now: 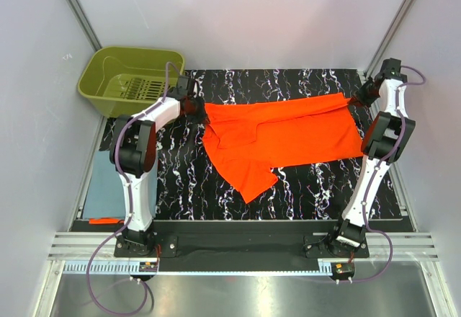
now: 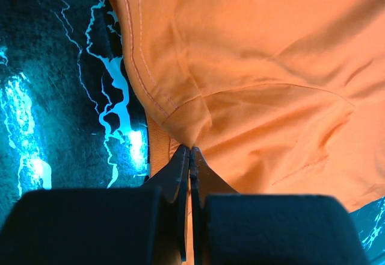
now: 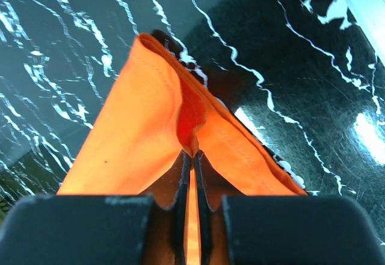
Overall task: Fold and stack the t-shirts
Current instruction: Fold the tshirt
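The orange t-shirt (image 1: 288,133) lies across the middle of the black marbled table (image 1: 180,187). It is stretched sideways between the two arms, with one sleeve flopped toward the near edge. The left gripper (image 2: 190,153) is clamped tight on a pinch of cloth just beside a curved stitched hem. The right gripper (image 3: 191,156) is closed on the opposite edge, and the fabric tents up from its jaws. This looks like the spreading or the first fold. To do it well, both arms should travel together at equal height with the cloth taut, so that neither pinch slips and the loose sleeve does not bunch underneath. The folded blue-grey t-shirt (image 1: 106,184) lies on the table's left side, with the olive-green basket (image 1: 97,86) beyond it.
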You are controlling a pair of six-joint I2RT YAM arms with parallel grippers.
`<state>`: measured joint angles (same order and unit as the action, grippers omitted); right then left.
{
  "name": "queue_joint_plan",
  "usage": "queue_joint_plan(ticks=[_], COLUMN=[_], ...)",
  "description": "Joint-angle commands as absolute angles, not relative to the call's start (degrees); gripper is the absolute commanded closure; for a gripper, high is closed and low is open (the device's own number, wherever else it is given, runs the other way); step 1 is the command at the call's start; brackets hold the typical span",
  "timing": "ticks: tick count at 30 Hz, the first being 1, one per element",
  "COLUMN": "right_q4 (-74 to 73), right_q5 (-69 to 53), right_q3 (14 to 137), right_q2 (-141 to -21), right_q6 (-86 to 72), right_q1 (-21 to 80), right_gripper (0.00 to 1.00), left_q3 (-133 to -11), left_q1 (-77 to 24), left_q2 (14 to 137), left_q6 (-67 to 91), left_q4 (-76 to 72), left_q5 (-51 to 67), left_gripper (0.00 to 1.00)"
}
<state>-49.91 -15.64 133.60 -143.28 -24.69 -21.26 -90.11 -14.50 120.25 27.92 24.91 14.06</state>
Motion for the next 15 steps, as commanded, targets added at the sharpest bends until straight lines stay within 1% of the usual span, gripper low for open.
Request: queue_joint_plan(ticks=[1,4,6,7,9,10,12,15], right_q4=[-51.42,-52.29,-53.34,-54.83,-56.07,-56.94,-57.48,-58.27], right_q5=[-15.39,-13.8,-12.05,-11.26,-8.45,-7.22,-4.58,-3.08], right_q3=[133.86,132.63,132.45,132.54,132.45,132.54,132.54,134.2], right_q2=[-143.79,-143.7,-144.14,-144.31,-144.23,-143.88,-142.92,-142.03], right_q6=[-24.35,-23.03,-22.33,-21.98,-20.66,-20.13,-18.55,-17.41], right_q1=[-21.97,-22.06,-22.06,-22.15,-22.24,-22.32,-22.32,-22.41], right_gripper=[0.89,0.85,0.81,0.78,0.74,0.69,0.68,0.65], left_q3=[-88.95,-88.51,-88.33,-88.07,-87.37,-87.02,-86.4,-86.57], left_q1=[-13.89,-13.89,-13.89,-13.97,-14.06,-14.24,-14.5,-14.68], left_q2=[116.54,116.89,117.42,117.6,116.81,116.28,114.53,112.42], left_q6=[27.77,27.86,27.95,27.86,27.6,27.08,26.37,24.96], left_q4=[23.47,23.47,23.55,23.64,23.73,23.99,24.6,26.18], left_q5=[13.09,13.88,14.85,14.94,14.94,14.68,13.54,13.01], left_gripper=[1.0,1.0,1.0,0.95,0.9,0.84,0.72,0.68])
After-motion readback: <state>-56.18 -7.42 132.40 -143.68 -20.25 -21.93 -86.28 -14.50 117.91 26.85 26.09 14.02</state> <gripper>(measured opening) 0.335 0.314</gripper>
